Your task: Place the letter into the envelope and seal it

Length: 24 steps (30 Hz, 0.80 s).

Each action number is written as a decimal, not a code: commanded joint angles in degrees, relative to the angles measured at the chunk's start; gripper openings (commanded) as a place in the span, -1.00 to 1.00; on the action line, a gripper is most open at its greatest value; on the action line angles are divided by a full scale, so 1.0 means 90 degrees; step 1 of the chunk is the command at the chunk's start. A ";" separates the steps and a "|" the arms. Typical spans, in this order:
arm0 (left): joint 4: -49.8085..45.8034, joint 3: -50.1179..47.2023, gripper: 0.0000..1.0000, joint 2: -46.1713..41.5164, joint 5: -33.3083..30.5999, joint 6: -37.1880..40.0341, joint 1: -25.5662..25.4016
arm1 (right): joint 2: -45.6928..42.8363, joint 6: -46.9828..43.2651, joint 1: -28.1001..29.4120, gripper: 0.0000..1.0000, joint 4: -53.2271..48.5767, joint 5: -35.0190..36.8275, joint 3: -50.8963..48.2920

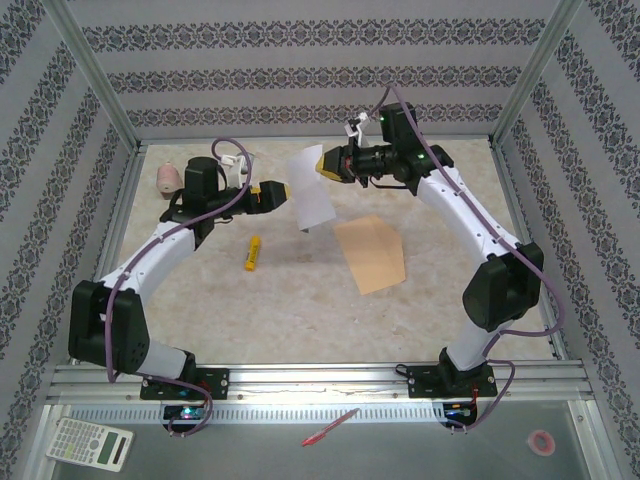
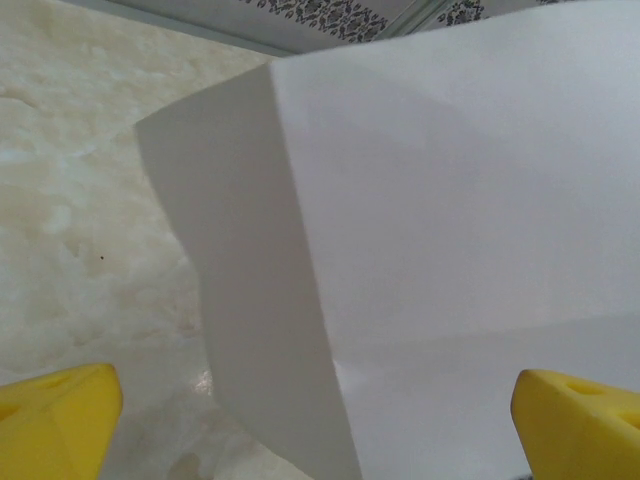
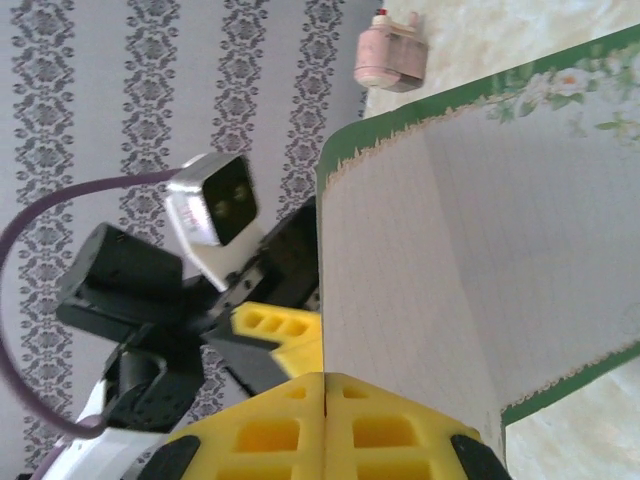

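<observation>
Right gripper (image 1: 326, 166): we see jaws clamped on the letter (image 1: 314, 192), held aloft.
Left gripper (image 1: 282, 192): jaws apart, facing its white back.
Envelope (image 1: 370, 254): flat on the table (image 1: 450, 215).

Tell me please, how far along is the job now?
Done: the letter is off the table, pinched by the shut right gripper. In hand: the open left gripper faces the letter's white back, not gripping it. Left: the envelope lies flat on the table without the letter; inserting and sealing are not yet done.
</observation>
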 commanded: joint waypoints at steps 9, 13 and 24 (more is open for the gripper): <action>0.2753 -0.0348 0.99 0.0413 0.0888 -0.1762 0.0146 | -0.0096 0.0592 0.0185 -1.00 0.0914 -0.0194 0.0024; 0.4223 -0.0501 0.99 0.0747 0.1305 -0.2785 0.0204 | -0.0174 0.0736 0.0165 -1.00 0.1234 -0.0117 -0.0134; 0.5261 -0.0410 0.99 0.0888 0.1551 -0.3611 0.0202 | -0.0102 0.1149 0.0080 -1.00 0.1999 -0.0144 -0.0539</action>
